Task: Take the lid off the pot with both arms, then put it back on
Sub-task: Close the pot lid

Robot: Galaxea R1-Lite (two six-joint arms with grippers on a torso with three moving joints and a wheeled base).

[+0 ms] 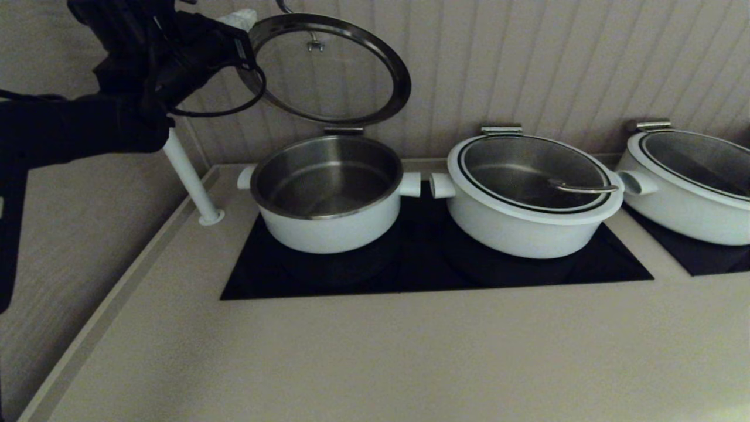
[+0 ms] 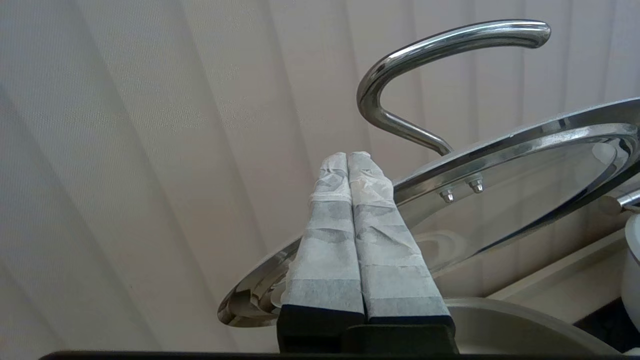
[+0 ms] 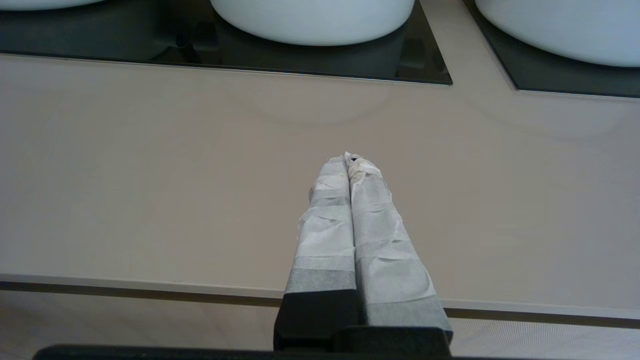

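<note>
The pot (image 1: 328, 228) stands open on the left of the black hob, its steel inside showing. The lid (image 1: 328, 70) is tilted up almost upright above the pot's back edge, by a steel hinge (image 1: 343, 130). My left gripper (image 1: 237, 17) is high at the lid's left rim. In the left wrist view it (image 2: 348, 157) is shut and empty, with its tips level with the lid's rim (image 2: 525, 175) just below the steel handle (image 2: 450, 40); I cannot tell if they touch. My right gripper (image 3: 348, 159) is shut and empty, low over the counter's front; it is out of the head view.
Two wider white pots (image 1: 527, 223) (image 1: 691, 199) with closed lids stand to the right. A white post (image 1: 190, 176) slants up from the counter's left edge. The black hob (image 1: 410, 275) lies under the pots, the beige counter (image 1: 375, 363) in front, a panelled wall behind.
</note>
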